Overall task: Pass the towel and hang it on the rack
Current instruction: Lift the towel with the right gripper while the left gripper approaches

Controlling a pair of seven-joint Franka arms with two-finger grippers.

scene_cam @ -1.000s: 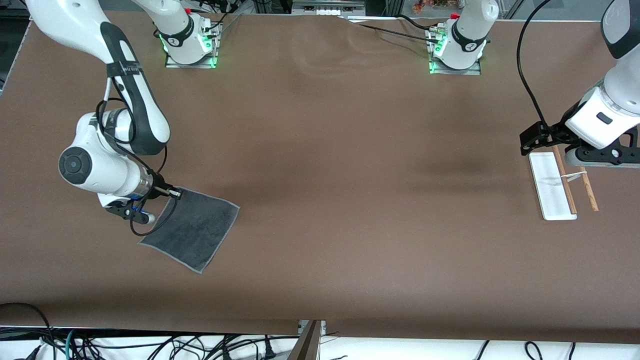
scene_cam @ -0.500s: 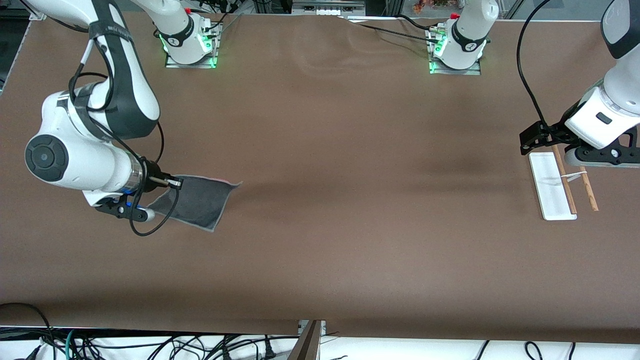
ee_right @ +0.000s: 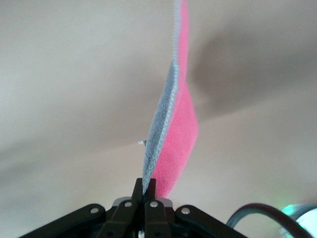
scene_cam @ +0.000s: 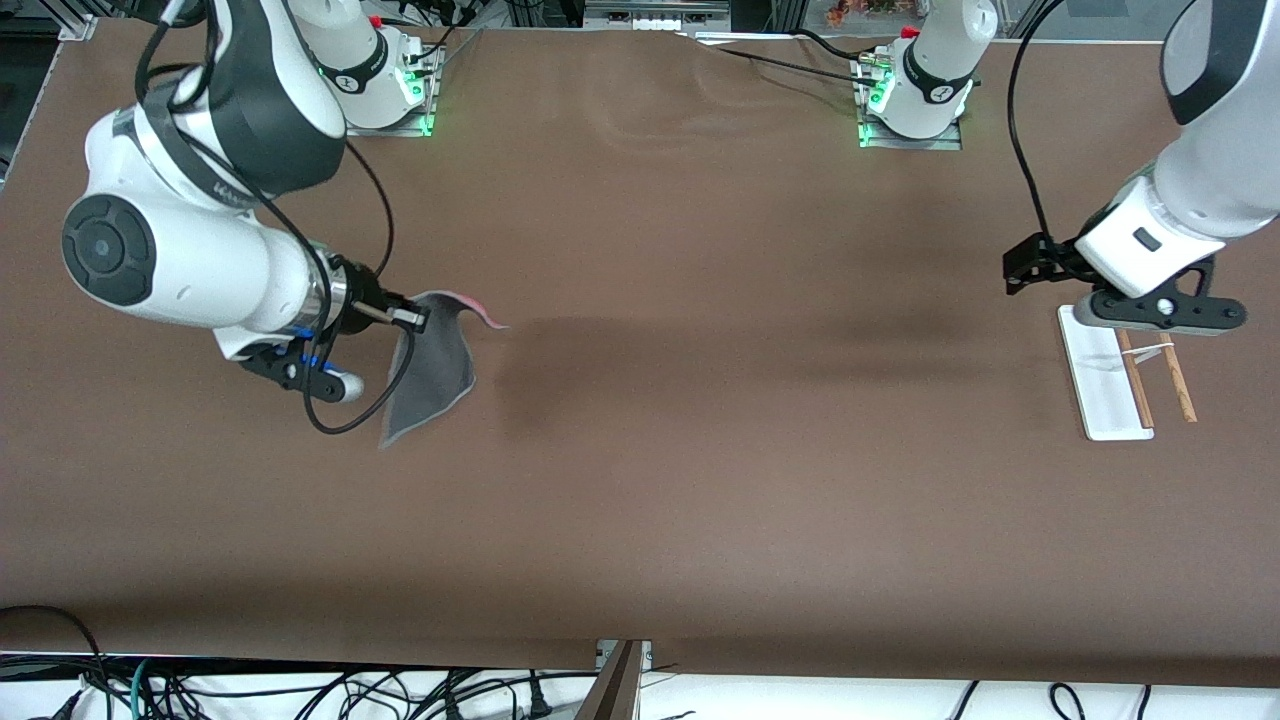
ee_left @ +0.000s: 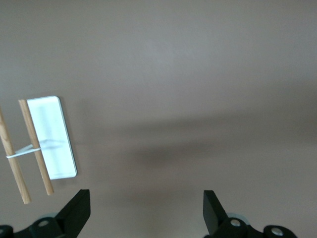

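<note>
Rack [scene_cam: 1110, 380] is standing on the brown table [scene_cam: 700, 450] at the left arm's end; taken as landmark for all positions. Its flat white base is lying on the table, with two thin brown rods running parallel along the base's long edge on the side toward the table's end, joined by a white crosspiece. In the left wrist view the rack [ee_left: 42, 144] is showing the same layout: white base, two rods, crosspiece across them.

Left gripper [ee_left: 146, 210] is hovering over the table just beside the rack's farther end, fingers spread wide apart and holding nothing.

Towel [scene_cam: 432, 375] is hanging in the air well apart from the rack, over the right arm's end of the table. It is draping down from one pinched corner, grey face toward the front camera, with a pink edge curling out at the top.

Right gripper [ee_right: 143, 191] is clenching that corner of the towel [ee_right: 173, 134], fingers pressed together on the cloth; pink-red face and pale grey stitched edge are both showing in the right wrist view.
</note>
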